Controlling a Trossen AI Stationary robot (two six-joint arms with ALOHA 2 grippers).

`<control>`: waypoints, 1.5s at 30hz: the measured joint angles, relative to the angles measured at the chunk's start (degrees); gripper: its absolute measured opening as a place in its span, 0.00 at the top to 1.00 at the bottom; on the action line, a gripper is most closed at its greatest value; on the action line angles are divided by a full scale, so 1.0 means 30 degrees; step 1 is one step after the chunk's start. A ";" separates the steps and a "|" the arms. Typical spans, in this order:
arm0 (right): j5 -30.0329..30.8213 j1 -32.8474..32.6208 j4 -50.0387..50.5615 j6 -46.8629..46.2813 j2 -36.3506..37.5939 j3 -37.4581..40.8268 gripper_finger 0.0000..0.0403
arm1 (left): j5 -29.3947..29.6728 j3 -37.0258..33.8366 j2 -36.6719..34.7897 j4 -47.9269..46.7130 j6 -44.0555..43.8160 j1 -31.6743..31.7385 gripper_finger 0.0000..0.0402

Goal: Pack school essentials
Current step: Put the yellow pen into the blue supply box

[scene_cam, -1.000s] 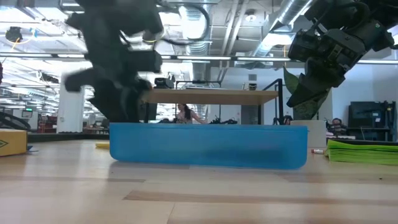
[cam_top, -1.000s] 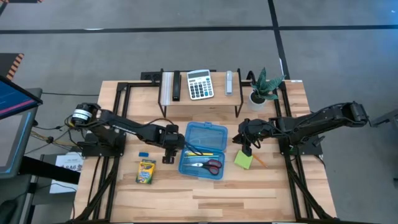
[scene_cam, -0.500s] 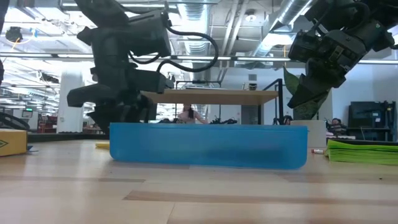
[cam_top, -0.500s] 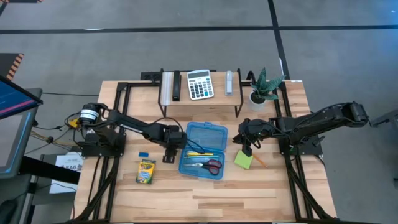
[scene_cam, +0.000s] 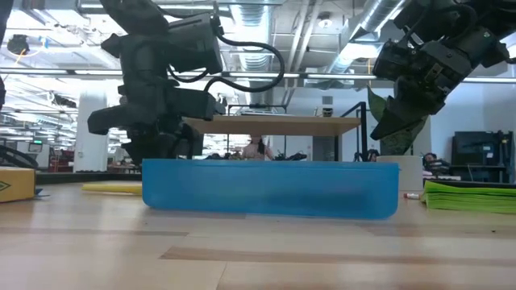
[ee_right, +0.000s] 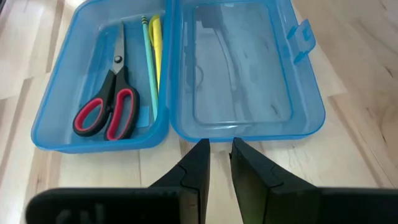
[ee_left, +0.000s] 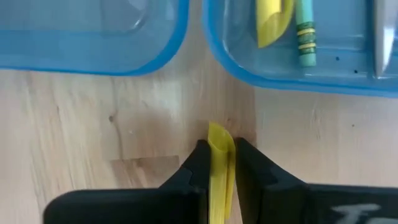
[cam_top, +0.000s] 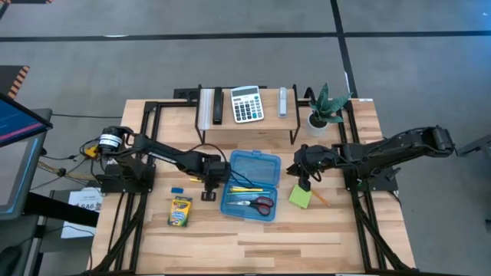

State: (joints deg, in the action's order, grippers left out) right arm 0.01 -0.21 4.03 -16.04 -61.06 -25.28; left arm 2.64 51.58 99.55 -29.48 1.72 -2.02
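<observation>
The open blue case (cam_top: 249,184) lies mid-table with its lid (ee_right: 242,68) flat beside its base. Inside the base are the red-handled scissors (ee_right: 106,112), a yellow highlighter (ee_right: 155,43) and a green pencil (ee_left: 305,31). My left gripper (cam_top: 207,184) points steeply down at the case's left side, shut on another yellow highlighter (ee_left: 219,155). The crayon box (cam_top: 180,211) and a blue eraser (cam_top: 177,190) lie to its left. My right gripper (cam_top: 304,182) hangs open with nothing between its fingers, over the green sticky-note pad (cam_top: 300,196) and an orange pencil (cam_top: 319,198). My left gripper pinches the yellow highlighter between its two fingers (ee_left: 200,168), a little behind the highlighter's end (ee_left: 219,134) that faces the case. The fingers come from above, pointing steeply down. The highlighter lies level on the table, its length (scene_cam: 113,188) running off to the left of the case.
A raised shelf at the table's far edge carries the calculator (cam_top: 246,103) and some flat items. A potted plant (cam_top: 324,107) stands at its right. Bare wood (cam_top: 261,245) lies between the case and the near edge. People and desks show in the room behind.
My left gripper has come down beside the case's left side and shut on the yellow highlighter. In the low view the highlighter now shows more of its length on the table, left of the case.
</observation>
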 joint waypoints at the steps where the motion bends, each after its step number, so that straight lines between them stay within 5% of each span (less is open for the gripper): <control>1: 0.0000 0.0020 -0.0039 0.0002 0.0000 0.0000 0.78 | 0.0042 0.0052 0.0014 -0.0049 -0.0264 0.0000 0.97; 15: 0.0000 0.0248 -0.0081 -0.0035 0.0000 -0.0007 0.78 | 0.2345 0.2400 0.0313 -0.4584 -0.0515 0.0097 0.98; 31: 0.0000 0.0129 -0.0059 -0.1066 0.0000 -0.0007 0.78 | 0.1922 0.3255 -0.1020 -0.6482 -0.0534 0.0006 1.00; 45: 0.0044 -0.0822 -0.1474 -0.1339 -0.0007 -0.0015 0.78 | 0.1886 -0.1901 -0.8031 0.0083 -0.1325 -0.0396 1.00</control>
State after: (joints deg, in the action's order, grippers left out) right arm 0.14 -2.67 -0.39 -20.05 -61.08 -25.32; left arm 8.29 45.87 75.45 -29.23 -2.26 -3.21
